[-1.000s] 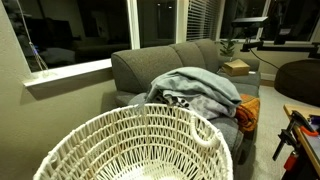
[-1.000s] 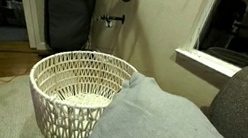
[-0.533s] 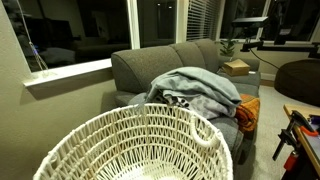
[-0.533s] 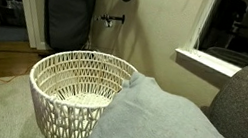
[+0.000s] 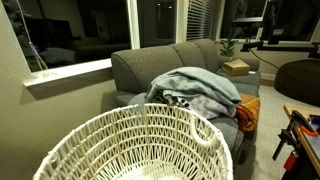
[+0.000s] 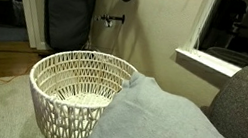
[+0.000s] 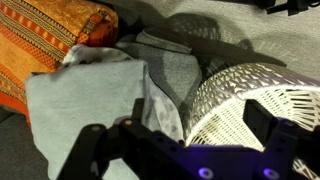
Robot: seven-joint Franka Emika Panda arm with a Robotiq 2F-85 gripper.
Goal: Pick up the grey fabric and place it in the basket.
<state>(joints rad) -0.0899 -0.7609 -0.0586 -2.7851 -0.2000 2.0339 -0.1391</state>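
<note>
The grey fabric (image 5: 203,88) lies bunched in a heap on the sofa seat and fills the foreground in an exterior view (image 6: 169,132). From the wrist camera it spreads across the left (image 7: 90,95). The basket (image 5: 150,109), a white woven lattice with a braided rim, stands on the floor by the sofa (image 6: 86,56) and sits at the right of the wrist view (image 7: 250,92). My gripper (image 7: 180,140) hangs high above the fabric's edge and the basket. Its jaws stand wide apart, holding nothing. I cannot make it out in the exterior views.
An orange patterned cloth (image 5: 247,113) lies beside the heap (image 7: 50,40). A white spotted fabric (image 7: 160,108) peeks from under the grey one. The grey sofa (image 5: 150,65) backs onto a window sill (image 5: 70,72). A small box (image 5: 237,67) rests on the far end of the sofa seat.
A dark shape at the top edge of both exterior views has shifted slightly. Fabric and basket have not moved.
</note>
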